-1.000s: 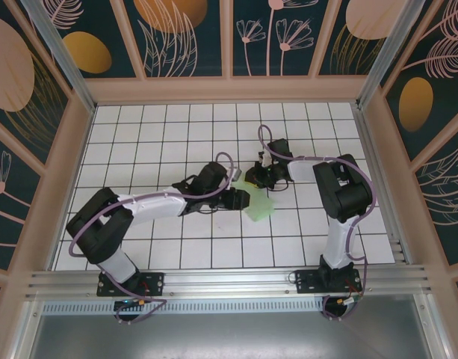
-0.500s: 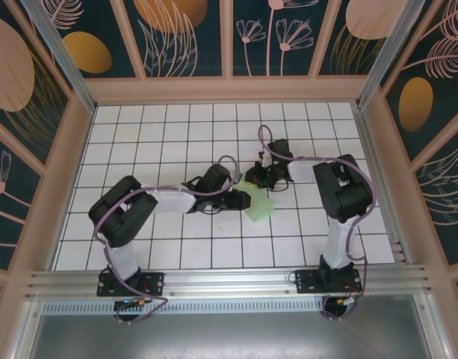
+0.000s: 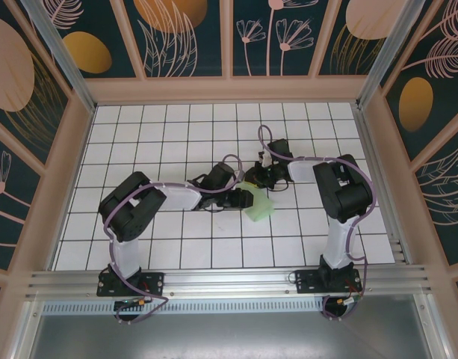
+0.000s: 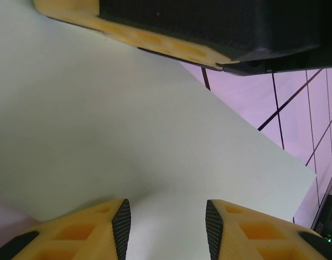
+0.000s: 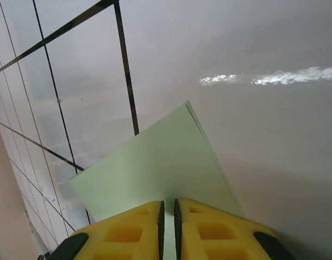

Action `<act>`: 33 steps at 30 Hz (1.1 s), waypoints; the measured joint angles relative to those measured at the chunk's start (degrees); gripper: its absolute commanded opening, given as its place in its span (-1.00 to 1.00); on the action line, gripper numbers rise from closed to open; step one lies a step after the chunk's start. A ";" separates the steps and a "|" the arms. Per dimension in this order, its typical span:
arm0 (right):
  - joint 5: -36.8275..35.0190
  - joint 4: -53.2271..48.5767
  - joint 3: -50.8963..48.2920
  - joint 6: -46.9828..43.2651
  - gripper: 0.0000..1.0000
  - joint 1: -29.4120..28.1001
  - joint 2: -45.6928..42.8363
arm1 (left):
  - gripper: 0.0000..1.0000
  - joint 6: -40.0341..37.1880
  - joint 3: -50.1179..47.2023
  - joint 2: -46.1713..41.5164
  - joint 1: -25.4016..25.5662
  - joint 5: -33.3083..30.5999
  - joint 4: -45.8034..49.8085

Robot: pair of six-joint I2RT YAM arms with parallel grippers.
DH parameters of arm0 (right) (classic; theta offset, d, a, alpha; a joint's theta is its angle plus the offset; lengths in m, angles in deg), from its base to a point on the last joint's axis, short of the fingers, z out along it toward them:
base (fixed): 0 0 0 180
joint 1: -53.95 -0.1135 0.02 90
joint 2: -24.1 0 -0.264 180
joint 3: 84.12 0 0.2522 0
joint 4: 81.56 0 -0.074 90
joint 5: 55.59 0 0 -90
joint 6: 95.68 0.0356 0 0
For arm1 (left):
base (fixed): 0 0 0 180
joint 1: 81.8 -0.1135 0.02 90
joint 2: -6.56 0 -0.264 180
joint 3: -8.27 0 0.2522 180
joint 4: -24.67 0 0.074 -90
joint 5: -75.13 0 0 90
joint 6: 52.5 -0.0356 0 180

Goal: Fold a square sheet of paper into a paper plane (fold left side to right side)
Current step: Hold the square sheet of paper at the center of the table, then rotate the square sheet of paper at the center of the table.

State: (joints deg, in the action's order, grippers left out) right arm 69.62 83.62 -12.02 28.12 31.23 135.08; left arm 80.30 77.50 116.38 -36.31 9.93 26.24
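Now the right hand (image 5: pixel 167 215) rests on the square sheet of paper (image 5: pixel 155 168); the left hand (image 4: pixel 168 230), half-wide, stands at its left side

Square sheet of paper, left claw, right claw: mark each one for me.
square sheet of paper (image 3: pixel 260 205): top external view, middle of the visible green face.
left claw (image 4: pixel 167 219): left wrist view, midway between its fingertips.
right claw (image 5: pixel 167 211): right wrist view, the narrow gap between its fingertips.

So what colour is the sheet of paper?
The sheet of paper is plain pale mint green, clearest in the right wrist view.
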 measured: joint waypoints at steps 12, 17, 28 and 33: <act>-1.88 -3.52 0.00 -0.72 -0.31 2.62 -5.99 | -0.13 -1.20 1.62 0.37 0.59 -2.32 2.86; -1.84 -5.22 -0.02 -2.82 -0.67 4.66 -11.21 | -0.14 -1.22 1.62 0.37 0.59 -2.34 2.95; 2.56 -5.16 -0.55 -2.80 -0.80 2.05 -4.61 | -0.14 -1.62 1.66 0.37 0.59 -2.34 3.04; 3.72 -4.90 -0.09 -2.19 -0.80 0.66 -1.22 | -0.14 -1.64 1.66 0.37 0.59 -2.34 3.04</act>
State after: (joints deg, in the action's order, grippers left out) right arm 73.33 78.72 -12.10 25.94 31.88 133.85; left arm 78.66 79.16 116.75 -35.72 7.59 29.28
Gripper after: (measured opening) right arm 0.101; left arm 0.429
